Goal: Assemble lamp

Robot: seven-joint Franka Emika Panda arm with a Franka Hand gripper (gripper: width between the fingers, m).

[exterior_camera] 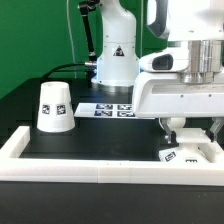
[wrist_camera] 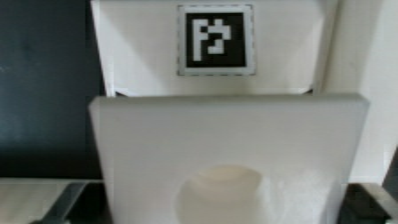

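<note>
The white lamp base (exterior_camera: 190, 152), with black-and-white tags, lies on the black table in the front corner at the exterior view's right. It fills the wrist view (wrist_camera: 222, 130), with one tag at its far end and a round socket hole (wrist_camera: 231, 195) near the camera. My gripper (exterior_camera: 190, 130) is straight over the base. It is closed on the base and holding it, with its fingers to either side. The tapered shade (exterior_camera: 54, 106) stands upright at the exterior view's left. The bulb is partly hidden behind my gripper's fingers in the exterior view.
A raised white frame (exterior_camera: 60, 165) borders the table's front and sides. The marker board (exterior_camera: 108, 108) lies flat at the back middle. The white robot pedestal (exterior_camera: 115, 55) with a triangle sticker stands behind it.
</note>
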